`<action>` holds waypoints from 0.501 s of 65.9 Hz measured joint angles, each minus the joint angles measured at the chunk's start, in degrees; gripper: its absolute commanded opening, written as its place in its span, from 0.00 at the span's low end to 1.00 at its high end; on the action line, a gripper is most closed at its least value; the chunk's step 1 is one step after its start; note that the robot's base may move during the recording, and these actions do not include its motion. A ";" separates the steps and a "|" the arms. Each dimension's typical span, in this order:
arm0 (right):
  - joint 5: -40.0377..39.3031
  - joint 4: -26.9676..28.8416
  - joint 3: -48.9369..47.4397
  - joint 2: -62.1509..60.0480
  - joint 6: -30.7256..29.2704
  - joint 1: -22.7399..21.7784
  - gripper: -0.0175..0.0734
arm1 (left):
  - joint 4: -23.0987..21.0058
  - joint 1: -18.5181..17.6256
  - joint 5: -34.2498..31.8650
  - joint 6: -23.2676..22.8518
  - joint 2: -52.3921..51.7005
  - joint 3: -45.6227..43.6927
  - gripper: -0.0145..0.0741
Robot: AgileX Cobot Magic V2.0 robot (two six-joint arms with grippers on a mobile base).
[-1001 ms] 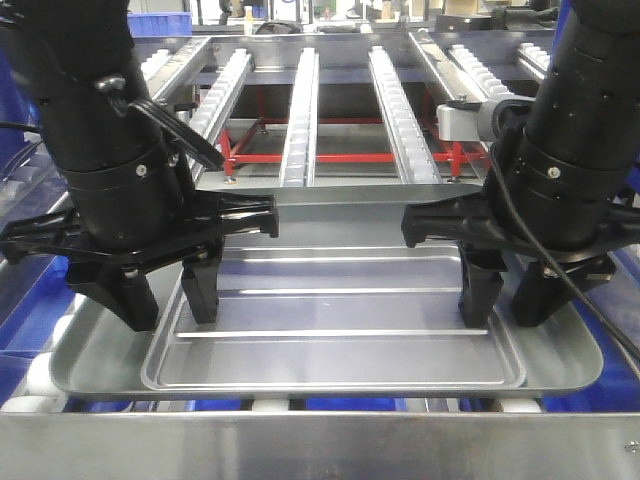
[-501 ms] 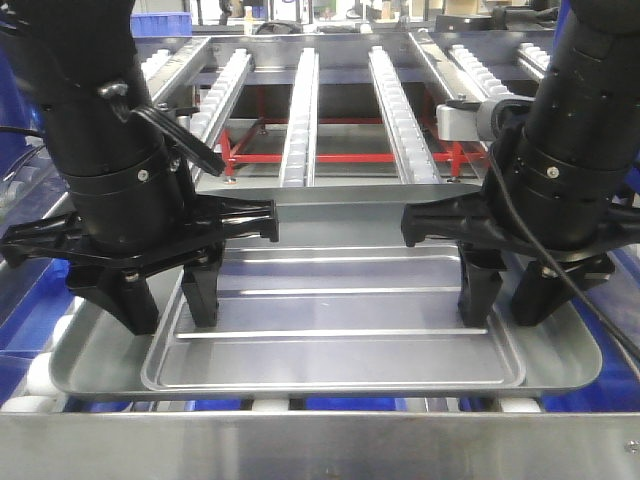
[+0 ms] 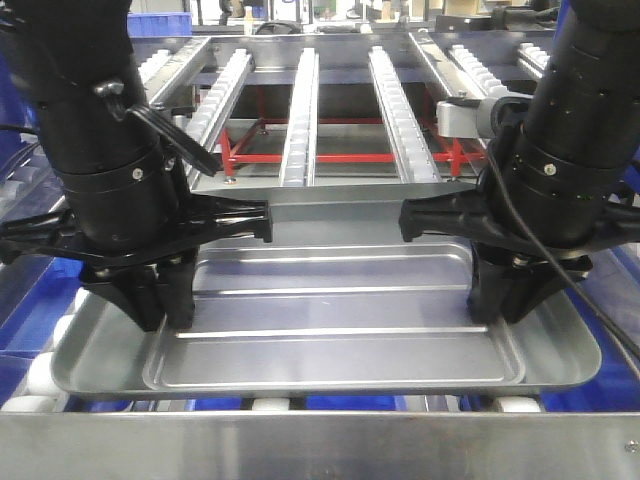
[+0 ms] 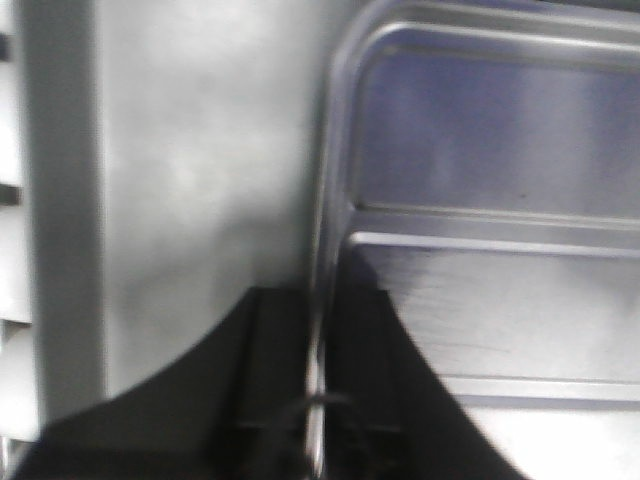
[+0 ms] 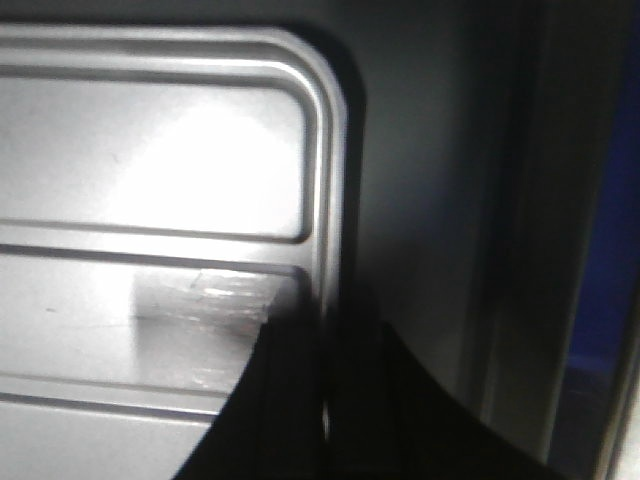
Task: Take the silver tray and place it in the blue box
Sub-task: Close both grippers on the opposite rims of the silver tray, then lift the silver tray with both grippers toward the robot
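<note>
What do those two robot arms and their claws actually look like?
Both arms are thick matte-black cylinders of stacked round segments. The left gripper and right gripper each have a wide black crossbar with two blocky black fingers beneath. A black cable runs along each arm. Small silver screw heads dot the left collar.

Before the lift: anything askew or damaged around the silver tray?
Nothing stands out. The silver tray lies flat and square inside the larger grey tray; left pincer and right pincer each clamp a side rim.

Wrist cams blurry, glare on silver tray [image 5: 200, 170]; front sharp
</note>
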 measured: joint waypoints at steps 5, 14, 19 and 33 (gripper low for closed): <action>0.09 0.00 0.00 0.00 0.00 0.00 0.25 | 0.00 0.00 0.00 0.00 0.00 0.00 0.05; 0.63 0.00 -0.32 -0.11 0.00 0.00 0.25 | 0.00 0.00 1.07 0.00 0.00 -0.77 0.05; 1.67 0.00 -0.56 -0.99 0.00 0.00 0.25 | 0.00 0.00 2.49 0.00 -0.46 -1.84 0.05; 5.57 -0.11 -1.36 -7.33 1.08 0.00 0.25 | 0.09 -0.38 6.18 0.00 -5.84 -3.32 0.05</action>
